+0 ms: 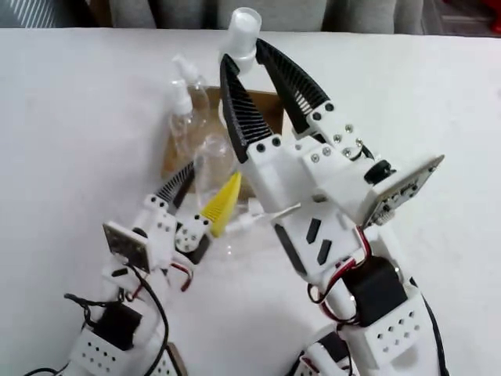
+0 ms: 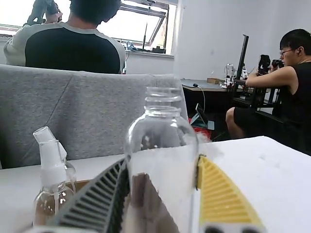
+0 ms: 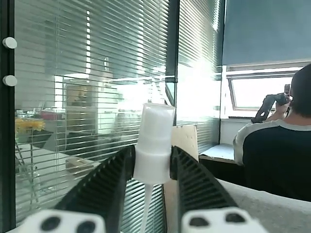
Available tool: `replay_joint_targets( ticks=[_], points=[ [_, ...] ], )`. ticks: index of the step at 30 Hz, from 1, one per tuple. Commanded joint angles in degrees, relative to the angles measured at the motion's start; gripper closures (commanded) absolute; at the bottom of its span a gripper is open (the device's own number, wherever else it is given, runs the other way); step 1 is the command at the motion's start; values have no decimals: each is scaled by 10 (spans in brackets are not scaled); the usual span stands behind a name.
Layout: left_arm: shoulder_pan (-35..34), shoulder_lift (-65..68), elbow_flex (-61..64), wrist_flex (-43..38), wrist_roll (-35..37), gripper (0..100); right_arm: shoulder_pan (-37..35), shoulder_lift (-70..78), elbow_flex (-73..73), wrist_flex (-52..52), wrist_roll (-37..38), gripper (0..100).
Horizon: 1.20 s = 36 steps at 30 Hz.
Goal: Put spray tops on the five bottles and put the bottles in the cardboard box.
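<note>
Spray top [image 1: 244,35]: white, with a cylindrical cap and a thin tube hanging below; raised above the counter [image 1: 78,117].
Right jaws: black, clamped on the spray top's sides.
Bottle [image 2: 162,145]: clear, round-shouldered, open threaded neck, upright by the cardboard box [image 1: 270,106].
Left jaws: one black, one yellow, gripping the bottle.
Capped bottles [image 1: 184,106]: two, clear, in the box, white tops on.

Both arms grip: the right one raised, the left one low.
The right gripper [image 1: 244,51] is lifted well above the other, its two black ribbed fingers [image 3: 102,189] closed on a spray top [image 1: 244,27] pinched between the jaw tips. The left gripper [image 1: 211,172], with one black and one yellow finger, has its jaws clamped on an uncapped bottle [image 2: 163,136] that stands upright between them.
</note>
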Motion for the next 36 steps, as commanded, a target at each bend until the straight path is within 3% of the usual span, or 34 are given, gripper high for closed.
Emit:
replay_joint_targets(
  ticks=[1,15,19,29,33,36],
  points=[
    [7,-9,-4,-18,-2,977,-1,-11,-18,-5,-25,982],
    [7,-9,-4,-18,-2,977,-5,-11,4,-7,-40,982],
    [7,-9,-4,-18,-2,977,-4,-17,32,-10,-76,982],
    [6,-9,-4,-18,-2,977,-7,-73,186,-35,-83,981],
    [6,-9,-4,-18,-2,977,-49,-100,270,-27,-80,979],
    [5,-9,-4,-18,-2,977,-74,-116,290,1,-79,919]
  ],
)
